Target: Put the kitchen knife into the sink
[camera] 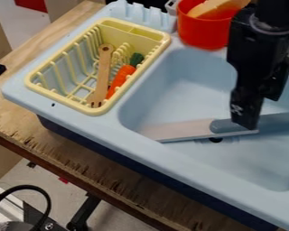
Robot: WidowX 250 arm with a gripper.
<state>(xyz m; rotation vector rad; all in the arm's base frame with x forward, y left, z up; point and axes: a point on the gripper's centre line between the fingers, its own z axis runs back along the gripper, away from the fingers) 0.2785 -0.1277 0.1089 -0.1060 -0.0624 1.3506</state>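
Surface [119, 182]: bare plywood, pale tan, grained, its front edge rough and splintered; runs from the top left down to the lower right of the frame. Carries the sink.

Sink [74, 118]: light blue, dark blue below the rim; spans the centre and right. One small dark hole in the rim, left; round dark drain [215, 140] in the basin.

Knife [183, 130]: pale blade, blue-grey handle; within the basin's outline, right of centre, blade toward the left, handle toward the right edge. Whether it touches the basin floor cannot be told.

Claw [246, 122]: black, hanging from the upper right, its tip overlapping the knife; whether open, closed or gripping the knife cannot be told.

Rack [90, 109]: yellow, upper left, set in the sink's rim; contains one wooden utensil [103, 74] and one carrot [119, 81], orange with green top.

Pot [201, 34]: red, top, one wooden piece [213, 8] inside.

Room: pale grey floor [20, 176], lower left; black cable [47, 198], curved, lower left corner; red item [31, 4], top left.
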